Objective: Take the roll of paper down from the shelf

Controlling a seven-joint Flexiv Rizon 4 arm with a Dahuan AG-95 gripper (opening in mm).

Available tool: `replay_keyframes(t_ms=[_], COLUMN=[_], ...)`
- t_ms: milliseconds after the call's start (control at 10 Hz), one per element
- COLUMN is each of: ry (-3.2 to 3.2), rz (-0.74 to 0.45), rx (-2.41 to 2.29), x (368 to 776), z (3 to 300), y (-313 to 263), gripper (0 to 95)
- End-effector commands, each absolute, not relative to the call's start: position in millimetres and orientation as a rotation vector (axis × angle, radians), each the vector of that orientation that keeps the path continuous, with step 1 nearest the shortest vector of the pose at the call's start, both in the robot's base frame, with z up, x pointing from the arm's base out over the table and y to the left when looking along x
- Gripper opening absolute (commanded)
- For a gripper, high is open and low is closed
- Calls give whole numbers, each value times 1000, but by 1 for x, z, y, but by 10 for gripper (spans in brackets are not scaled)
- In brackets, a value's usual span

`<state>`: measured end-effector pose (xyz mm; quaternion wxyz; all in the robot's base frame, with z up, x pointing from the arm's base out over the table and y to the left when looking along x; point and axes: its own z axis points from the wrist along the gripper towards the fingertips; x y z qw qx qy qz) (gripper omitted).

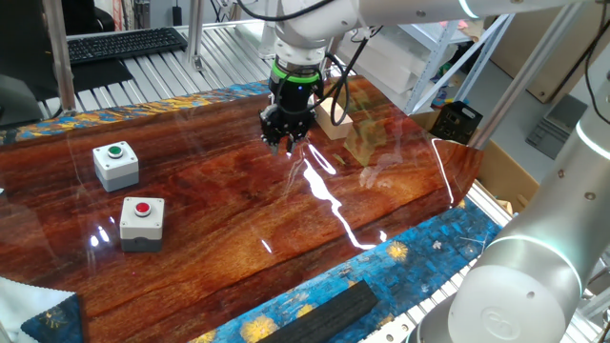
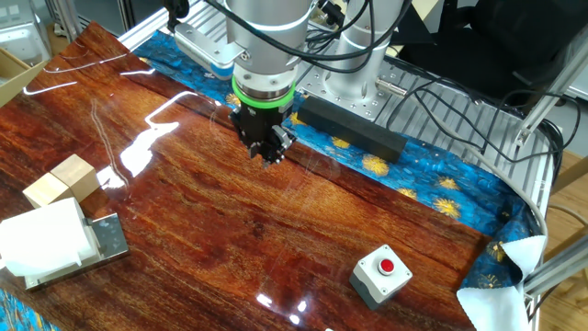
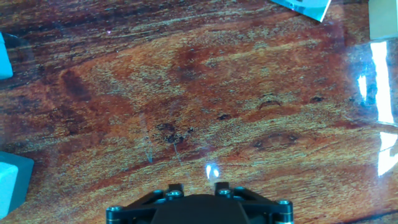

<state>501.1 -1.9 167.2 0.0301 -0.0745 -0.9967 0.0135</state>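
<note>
In one fixed view, the lower left of the frame holds a box with a red button [image 1: 142,222], and a box with a green button [image 1: 115,163] sits just above it, both on the glossy wooden table [image 1: 238,229]. Farther in, at upper centre, the arm comes down from the top edge with its wrist vertical, and the gripper [image 1: 284,141] points straight down, hanging well above the wood. Its fingers look drawn close together and hold nothing (the hand view shows only the base of the claw over bare wood). Behind it stands a pale wooden block [image 1: 340,116].

In the other fixed view, the roll of paper [image 2: 46,239] lies at the lower left edge on the shelf [image 2: 106,241], well apart from the gripper.
</note>
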Motion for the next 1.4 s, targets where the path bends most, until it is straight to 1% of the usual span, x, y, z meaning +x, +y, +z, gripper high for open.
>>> replay_keyframes(t_ms=[100, 600, 900, 1200, 1400], ry=[-3072, -3074, -3073, -3068, -3071], rz=[41, 26, 34, 46, 48], rx=[-228, -241, -298, -331, -300], x=[502, 506, 516, 531, 549], z=[167, 160, 155, 150, 148], y=[-2, -13, -26, -45, -55], gripper=[0, 0, 0, 0, 0])
